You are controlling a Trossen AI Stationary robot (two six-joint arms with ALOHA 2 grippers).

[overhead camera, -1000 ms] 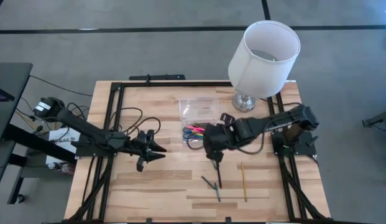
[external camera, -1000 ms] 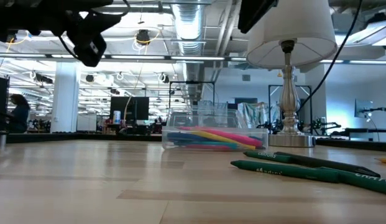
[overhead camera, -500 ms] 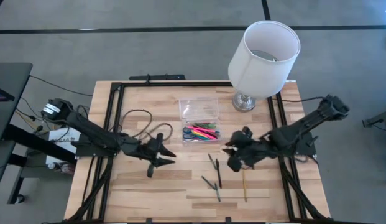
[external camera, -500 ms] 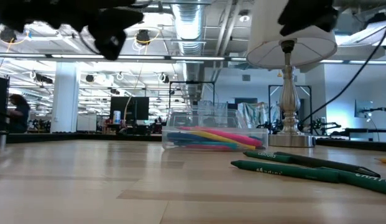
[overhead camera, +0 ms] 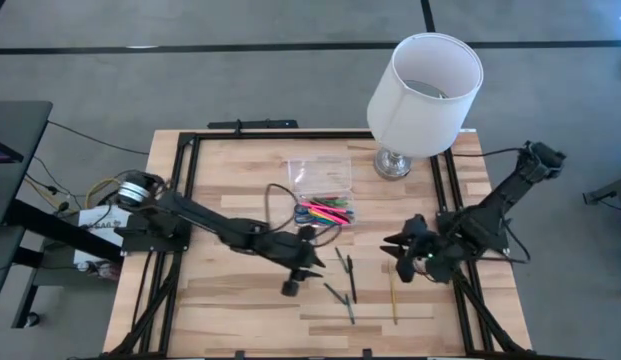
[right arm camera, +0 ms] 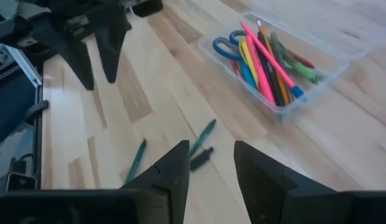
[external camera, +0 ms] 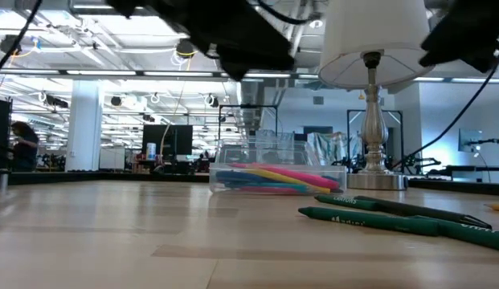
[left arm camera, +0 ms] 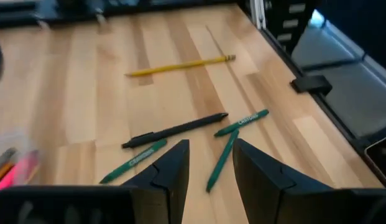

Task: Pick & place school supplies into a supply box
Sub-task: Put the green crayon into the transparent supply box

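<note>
The left gripper [overhead camera: 302, 268] hangs over the middle of the table [overhead camera: 220, 300], its fingers [left arm camera: 171, 171] parted a modest way and holding nothing; in its wrist view the gap frames the loose pens just ahead. It seems placed there to line up on one of them. At about four o'clock from it lie three green pens [overhead camera: 341, 291] and a black pen [overhead camera: 351, 278], crossing one another in a small cluster, so a clean grip on a single one will likely need care. Farther out, toward three o'clock, a yellow pencil [overhead camera: 392, 294] lies alone and apart from the cluster, an easier pick by my judgement.

The right gripper [overhead camera: 398, 250] sits at the table's right side, at three o'clock from the left one, empty too with a narrow gap between its fingers [right arm camera: 174, 168], drawn aside as if to leave the middle free.

At twelve o'clock from the left gripper stands the supply box [overhead camera: 321, 190], lid open behind it, already holding pink, yellow and green pens and the blue-handled scissors [right arm camera: 227, 45]. Beyond it, toward one o'clock, a white lamp [overhead camera: 424, 92] stands at the table's far edge, clear of the work.
</note>
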